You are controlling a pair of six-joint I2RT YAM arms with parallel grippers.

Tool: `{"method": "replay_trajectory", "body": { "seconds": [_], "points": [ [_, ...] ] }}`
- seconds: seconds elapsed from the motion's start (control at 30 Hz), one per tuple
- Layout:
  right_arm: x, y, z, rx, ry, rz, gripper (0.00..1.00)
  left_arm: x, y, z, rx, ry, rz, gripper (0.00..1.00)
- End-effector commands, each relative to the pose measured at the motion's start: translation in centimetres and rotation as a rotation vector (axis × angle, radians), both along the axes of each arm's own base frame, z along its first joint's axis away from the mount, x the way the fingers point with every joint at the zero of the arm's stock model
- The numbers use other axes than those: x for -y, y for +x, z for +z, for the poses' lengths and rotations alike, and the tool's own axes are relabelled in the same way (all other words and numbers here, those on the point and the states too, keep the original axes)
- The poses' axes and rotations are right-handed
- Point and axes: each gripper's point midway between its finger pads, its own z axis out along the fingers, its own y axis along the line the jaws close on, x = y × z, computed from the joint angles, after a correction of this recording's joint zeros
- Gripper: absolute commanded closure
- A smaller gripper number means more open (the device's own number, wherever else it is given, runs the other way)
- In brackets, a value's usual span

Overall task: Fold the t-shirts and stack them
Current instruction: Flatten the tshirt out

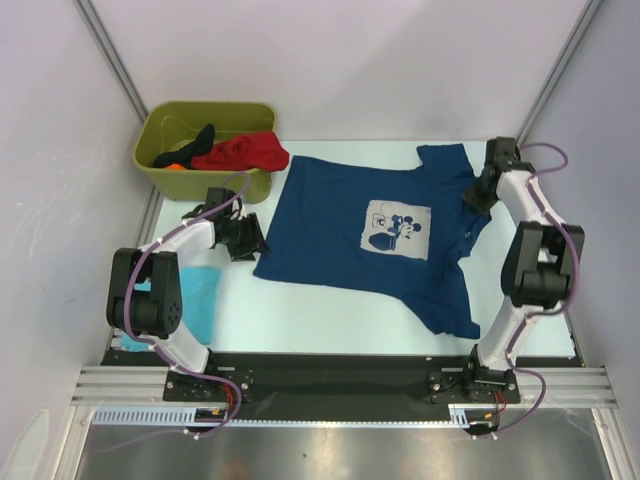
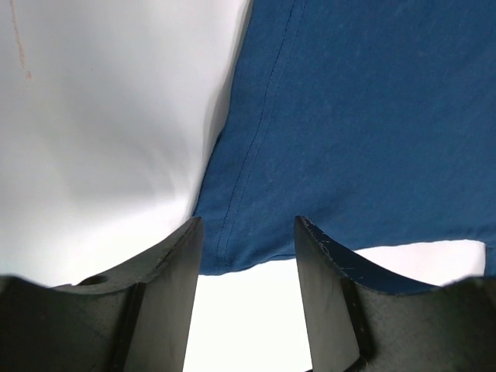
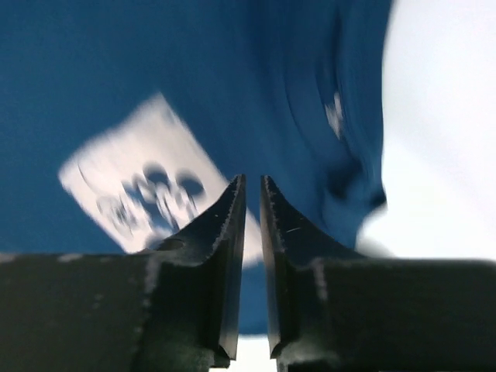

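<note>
A navy t-shirt (image 1: pixel 330 215) with a grey-white cartoon print (image 1: pixel 398 230) lies spread flat on the white table (image 1: pixel 330 310). My left gripper (image 1: pixel 245 235) is low at its near-left hem corner, open. In the left wrist view that hem corner (image 2: pixel 232 248) sits just past the left gripper (image 2: pixel 248 221), with nothing between the fingers. My right gripper (image 1: pixel 478 195) hovers over the shirt's collar end. The blurred right wrist view shows the right gripper (image 3: pixel 253 178) nearly shut and empty above the shirt (image 3: pixel 194 62) and print (image 3: pixel 139 186). A turquoise t-shirt (image 1: pixel 203 300) lies beneath the left arm.
An olive-green bin (image 1: pixel 205 150) at the back left holds a red t-shirt (image 1: pixel 250 152) and a black one (image 1: pixel 195 140). White walls enclose the table on three sides. A black rail (image 1: pixel 330 375) carrying both arm bases runs along the near edge.
</note>
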Motion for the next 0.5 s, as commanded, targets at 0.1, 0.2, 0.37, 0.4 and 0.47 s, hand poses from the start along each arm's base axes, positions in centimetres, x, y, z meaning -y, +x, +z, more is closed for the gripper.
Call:
{"method": "replay_trajectory", "body": {
  "seconds": [0.1, 0.2, 0.37, 0.4, 0.47],
  "points": [
    [4.9, 6.7, 1.1, 0.044, -0.212, -0.032, 0.78, 0.0, 0.6, 0.8, 0.039, -0.013, 0.006, 0.43],
    [5.8, 7.7, -1.0, 0.004, -0.235, -0.036, 0.71, -0.2, 0.0, 0.7, 0.026, -0.003, 0.011, 0.43],
    [7.2, 8.6, -2.1, -0.002, -0.235, -0.081, 0.63, -0.4, -0.9, 0.5, 0.008, 0.001, 0.017, 0.43],
    [7.5, 8.6, -2.4, -0.006, -0.229, -0.089, 0.62, -0.4, -1.2, 0.3, 0.002, 0.003, 0.019, 0.43],
    [8.3, 8.5, -3.0, -0.012, -0.215, -0.105, 0.61, -0.4, -1.5, 0.2, -0.005, 0.001, 0.023, 0.43]
  ]
}}
